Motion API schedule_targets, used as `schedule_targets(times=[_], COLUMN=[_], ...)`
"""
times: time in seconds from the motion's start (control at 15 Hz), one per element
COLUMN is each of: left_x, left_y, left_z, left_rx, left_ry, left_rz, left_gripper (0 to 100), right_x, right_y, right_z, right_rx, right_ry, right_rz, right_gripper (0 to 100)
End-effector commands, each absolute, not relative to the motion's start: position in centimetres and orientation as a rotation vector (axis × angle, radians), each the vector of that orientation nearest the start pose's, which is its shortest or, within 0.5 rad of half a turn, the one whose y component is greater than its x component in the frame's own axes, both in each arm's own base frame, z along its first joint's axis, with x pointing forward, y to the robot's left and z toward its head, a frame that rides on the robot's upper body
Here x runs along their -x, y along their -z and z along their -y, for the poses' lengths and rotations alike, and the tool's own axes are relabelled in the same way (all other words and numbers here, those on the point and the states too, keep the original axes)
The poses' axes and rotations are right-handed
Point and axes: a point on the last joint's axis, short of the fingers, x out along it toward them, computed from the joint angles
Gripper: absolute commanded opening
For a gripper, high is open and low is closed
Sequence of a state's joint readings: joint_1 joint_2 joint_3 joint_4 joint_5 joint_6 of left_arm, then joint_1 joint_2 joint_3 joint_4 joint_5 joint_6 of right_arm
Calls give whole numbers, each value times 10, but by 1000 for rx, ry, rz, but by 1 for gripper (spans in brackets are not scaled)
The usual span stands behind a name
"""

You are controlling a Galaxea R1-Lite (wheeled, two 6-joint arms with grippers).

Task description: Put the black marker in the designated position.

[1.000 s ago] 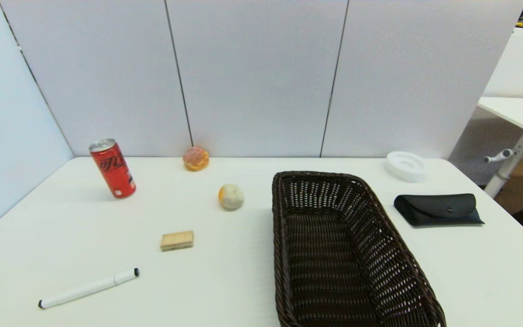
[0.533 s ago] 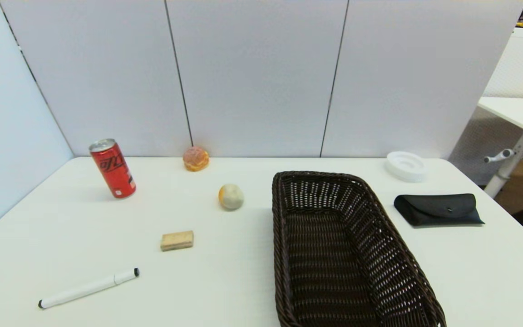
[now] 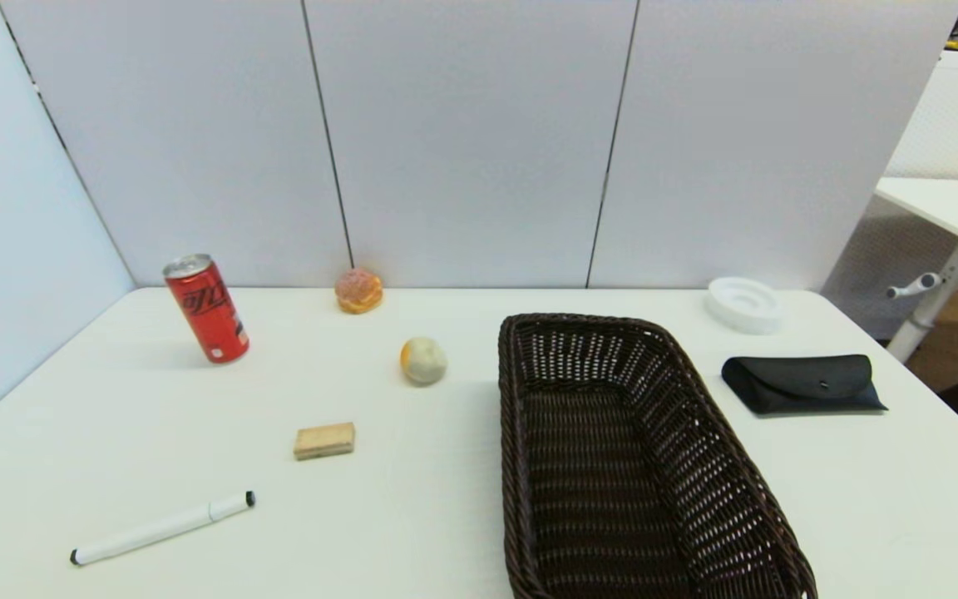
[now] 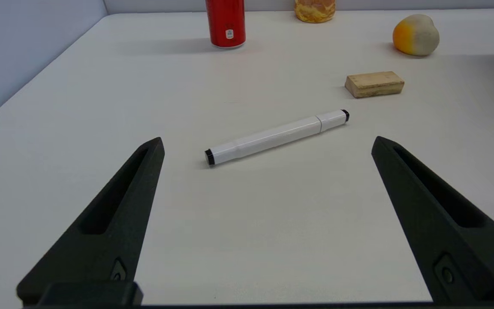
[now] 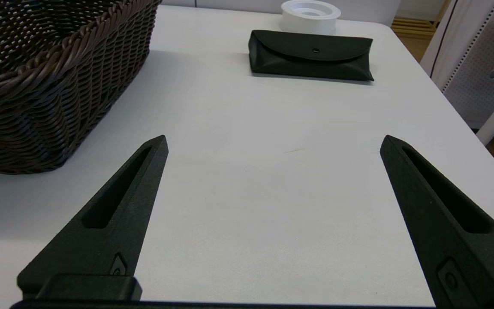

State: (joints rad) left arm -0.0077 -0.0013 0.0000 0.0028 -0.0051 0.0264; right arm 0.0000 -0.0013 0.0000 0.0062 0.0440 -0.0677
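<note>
Lying flat on the table (image 3: 412, 516), the marker (image 4: 277, 136) faces my spread left gripper (image 4: 267, 143); right gripper (image 5: 274, 142) spread, idle.

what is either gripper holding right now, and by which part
Nothing. The left gripper is open with the black marker lying loose on the table ahead of it; the right gripper is open over bare table.

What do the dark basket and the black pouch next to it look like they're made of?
The dark brown woven basket looks like wicker or rattan, possibly a plastic imitation: interlaced strands, braided rim, slight sheen. The flat black flap pouch looks like matte leather or faux leather, with a small snap stud.
</note>
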Motion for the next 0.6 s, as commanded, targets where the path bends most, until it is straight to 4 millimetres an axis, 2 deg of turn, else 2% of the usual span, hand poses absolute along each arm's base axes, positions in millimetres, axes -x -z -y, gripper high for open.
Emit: schedule_targets(times=[0.07,0.2,0.4,0.6], left_x=[23,23,18,-4], left_y=[-75,-79,-120,-156], left_z=[0,0,0,0], left_rx=[-14,-15,-88,-183], left_ry=[9,8,12,66], left_rz=[-1,-5,-69,-228], left_gripper=[100,100,100,100], right_x=[23,23,23,23], right_y=[-75,-75,-75,-75], right_z=[-1,-1,-1,-1], right_rx=[67,69,67,67], right_ry=[-45,-45,-45,-45], right_rz=[-5,-5,-5,-5], right_gripper=[100,100,100,100])
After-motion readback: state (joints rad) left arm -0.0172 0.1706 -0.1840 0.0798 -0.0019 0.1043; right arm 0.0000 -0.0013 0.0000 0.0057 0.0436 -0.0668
